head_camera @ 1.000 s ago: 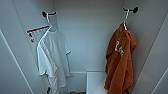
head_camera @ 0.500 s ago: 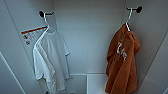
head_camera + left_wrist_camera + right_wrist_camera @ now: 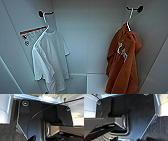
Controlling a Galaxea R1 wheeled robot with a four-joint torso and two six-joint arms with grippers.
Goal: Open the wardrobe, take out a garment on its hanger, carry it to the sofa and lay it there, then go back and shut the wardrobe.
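The wardrobe (image 3: 87,37) stands open in front of me, and I look into its white inside. The garment (image 3: 123,62), a rust-orange hoodie with white lettering, hangs at the right on its thin white hanger (image 3: 129,18). The hanger's hook sits over a black peg (image 3: 138,9) on the right wall. Both wrist views show my own dark plates above dark carpet (image 3: 7,131).
A white T-shirt (image 3: 50,60) hangs at the left on another white hanger (image 3: 45,22), hooked on a second black peg. Behind it, the left wall carries an orange strip (image 3: 32,30). A white ledge (image 3: 96,83) lies low between the two clothes.
The head picture has shifted only slightly. Both clothes hang on their pegs as before.
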